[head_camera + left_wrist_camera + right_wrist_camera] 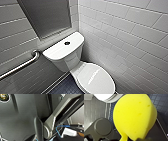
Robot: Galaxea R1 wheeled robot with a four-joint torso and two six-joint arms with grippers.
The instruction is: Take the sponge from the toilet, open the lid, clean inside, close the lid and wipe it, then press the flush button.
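The white toilet (72,63) stands in the corner between tiled walls. Its oval lid (96,77) lies shut over the bowl. On the flat tank top sits the small round dark flush button (67,43). In the right wrist view the bright yellow sponge (134,116) looms large, pinched at one end, with my right gripper (132,139) shut on it. It hangs above the dark blue floor beside the toilet's white rim (105,97). My left gripper is open and holds nothing. The left wrist view looks onto dark parts of the robot.
A steel grab bar (20,66) runs along the left wall beside the tank. A grey frosted panel (47,15) is set above the tank. White tiled wall (130,37) closes the right side. Dark blue small-tiled floor (66,87) lies left of the bowl.
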